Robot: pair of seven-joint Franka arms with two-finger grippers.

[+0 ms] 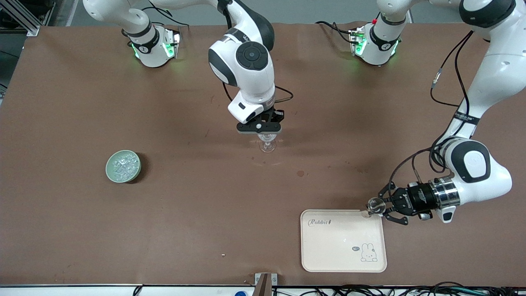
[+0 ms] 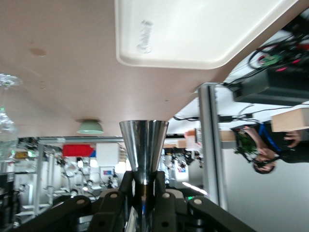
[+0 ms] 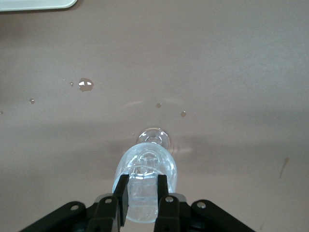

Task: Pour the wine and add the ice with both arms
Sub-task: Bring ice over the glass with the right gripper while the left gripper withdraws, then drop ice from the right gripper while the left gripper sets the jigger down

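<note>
Right gripper (image 1: 263, 135) clenched on rim of clear stemmed wine glass (image 1: 267, 144), glass upright on brown table (image 1: 185, 205) right under it. Left gripper (image 1: 380, 206) clenched on shiny metal cone-shaped jigger (image 1: 374, 205), held roughly upright over corner of cream rectangular tray (image 1: 343, 246). Ice (image 1: 123, 163) sat heaped in pale green round bowl (image 1: 123, 166), well apart from both grippers, toward right arm's end.

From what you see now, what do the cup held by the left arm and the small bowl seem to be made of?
The cup: likely polished metal, with mirror-like reflections on its cone. The bowl: probably glazed ceramic, pale green, smooth and glossy; it holds the ice.
</note>
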